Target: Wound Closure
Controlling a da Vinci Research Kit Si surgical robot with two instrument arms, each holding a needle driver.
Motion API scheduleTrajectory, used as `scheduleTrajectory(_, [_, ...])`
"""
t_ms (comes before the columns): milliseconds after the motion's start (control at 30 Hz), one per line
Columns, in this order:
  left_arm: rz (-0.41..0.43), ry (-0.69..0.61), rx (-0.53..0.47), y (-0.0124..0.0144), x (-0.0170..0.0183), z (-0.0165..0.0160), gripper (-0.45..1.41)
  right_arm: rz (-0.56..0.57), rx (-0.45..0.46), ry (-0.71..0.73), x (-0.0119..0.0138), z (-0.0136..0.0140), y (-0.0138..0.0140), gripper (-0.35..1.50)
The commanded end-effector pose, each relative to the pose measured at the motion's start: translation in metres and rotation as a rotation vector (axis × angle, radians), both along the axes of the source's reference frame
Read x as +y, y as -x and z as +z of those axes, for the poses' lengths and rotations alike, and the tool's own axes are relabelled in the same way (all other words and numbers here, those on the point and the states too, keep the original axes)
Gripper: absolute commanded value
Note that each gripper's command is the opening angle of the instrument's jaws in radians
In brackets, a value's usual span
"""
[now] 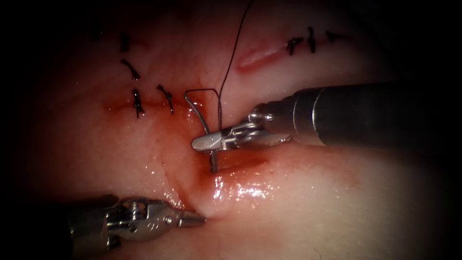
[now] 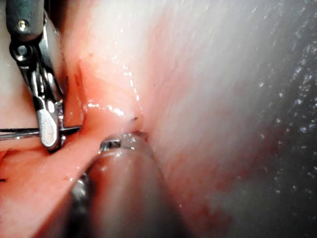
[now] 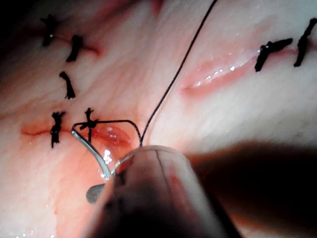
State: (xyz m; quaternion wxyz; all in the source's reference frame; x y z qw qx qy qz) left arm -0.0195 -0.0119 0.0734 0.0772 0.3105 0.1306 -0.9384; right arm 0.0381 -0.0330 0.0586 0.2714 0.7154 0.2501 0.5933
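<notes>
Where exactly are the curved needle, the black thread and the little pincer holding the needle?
needle [image 1: 201, 118]: endoscope view, on its bare curved shaft above the pincer.
thread [image 1: 234, 50]: endoscope view, on the long strand running upward.
right pincer [image 1: 204, 141]: endoscope view, at its tip.

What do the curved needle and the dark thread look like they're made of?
Curved needle, held mid-curve by the right tool and entering the tissue: thin polished metal, bright glints. Dark thread: matte black, probably braided suture.

Dim, dark-edged views; glare on the wet tissue [image 1: 240, 192].
</notes>
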Motion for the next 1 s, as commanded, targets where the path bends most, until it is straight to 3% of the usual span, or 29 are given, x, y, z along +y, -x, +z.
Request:
scheduleTrajectory(33, [0.002, 0.0, 0.0, 0.0006, 0.0, 0.0005, -0.45, -0.006, 0.006, 0.003, -0.0001, -0.0002, -0.0013, -0.35])
scheduleTrajectory(467, [0.003, -0.003, -0.002, 0.0004, 0.0, 0.0005, -0.45, -0.04, -0.018, -0.003, -0.0003, -0.0017, -0.0002, -0.35])
scheduleTrajectory(667, [0.002, -0.003, -0.002, 0.0005, 0.0, 0.0004, -0.45, 0.056, -0.075, 0.034, 0.0011, -0.001, 0.0004, -0.35])
scheduleTrajectory(733, [0.004, -0.004, 0.001, 0.0005, -0.0001, 0.0003, -0.45, 0.198, -0.155, 0.203, 0.0026, 0.0, 0.0009, -0.35])
scheduleTrajectory(800, [0.004, -0.004, 0.001, 0.0005, -0.0001, 0.0003, -0.45, 0.239, -0.152, 0.269, 0.0032, 0.0003, 0.0011, -0.32])
scheduleTrajectory(833, [0.004, -0.004, 0.001, 0.0005, -0.0001, 0.0003, -0.45, 0.271, -0.14, 0.313, 0.0035, 0.0006, 0.0013, -0.13])
scheduleTrajectory(867, [0.004, -0.004, 0.001, 0.0005, -0.0001, 0.0003, -0.45, 0.318, -0.154, 0.345, 0.0042, 0.0011, 0.0016, 0.52])
scheduleTrajectory(900, [0.004, -0.004, 0.001, 0.0005, -0.0001, 0.0003, -0.45, 0.339, -0.173, 0.379, 0.0046, 0.0013, 0.0016, 0.96])
scheduleTrajectory(967, [0.004, -0.004, 0.001, 0.0005, -0.0001, 0.0003, -0.45, 0.391, -0.226, 0.494, 0.0058, 0.0019, 0.0015, 1.43])
scheduleTrajectory(1000, [0.004, -0.004, 0.001, 0.0005, -0.0001, 0.0003, -0.45, 0.391, -0.226, 0.494, 0.0058, 0.0019, 0.0015, 1.43])
